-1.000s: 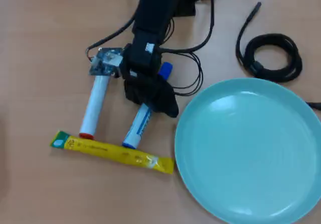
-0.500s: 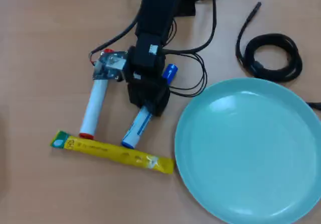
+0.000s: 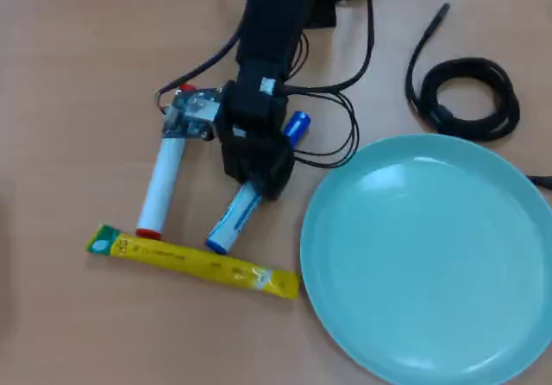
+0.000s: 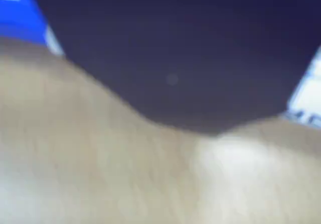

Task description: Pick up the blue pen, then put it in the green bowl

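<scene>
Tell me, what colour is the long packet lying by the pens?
Yellow, with a little green at its left end. The long packet shows best in the overhead view.

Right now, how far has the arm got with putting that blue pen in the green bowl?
Early stage. Done: the gripper has reached the blue pen and sits over its middle. In hand: the grasp itself; the jaws have closed, most likely on the pen, and the pen appears to lie on the table. Left: lifting it and carrying it to the green bowl, which is empty.
</scene>
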{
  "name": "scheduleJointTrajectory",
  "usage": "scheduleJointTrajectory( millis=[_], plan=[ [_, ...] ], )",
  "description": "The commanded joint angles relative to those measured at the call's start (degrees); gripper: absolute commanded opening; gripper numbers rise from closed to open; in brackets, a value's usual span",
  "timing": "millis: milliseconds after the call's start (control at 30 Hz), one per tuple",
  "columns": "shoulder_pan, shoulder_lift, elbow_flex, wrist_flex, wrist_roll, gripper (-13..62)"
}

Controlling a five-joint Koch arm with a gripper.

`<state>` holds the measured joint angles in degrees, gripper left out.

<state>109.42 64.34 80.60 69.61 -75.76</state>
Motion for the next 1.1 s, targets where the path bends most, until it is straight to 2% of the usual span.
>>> scheduleJointTrajectory(
  millis=[0, 200, 567, 900, 1067],
  plan=[
    [-1.0, 0.6, -1.8, 7.4, 0.1, -7.1],
    [-5.9, 2.3, -4.7, 15.5, 1.1, -7.1],
    [-7.3, 9.1, -11.4, 23.3, 6.4, -7.0],
    [-11.4, 12.6, -22.4, 29.0, 17.4, -7.0],
    [-13.5, 16.6, -24.3, 28.9, 28.9, -7.0]
  ],
)
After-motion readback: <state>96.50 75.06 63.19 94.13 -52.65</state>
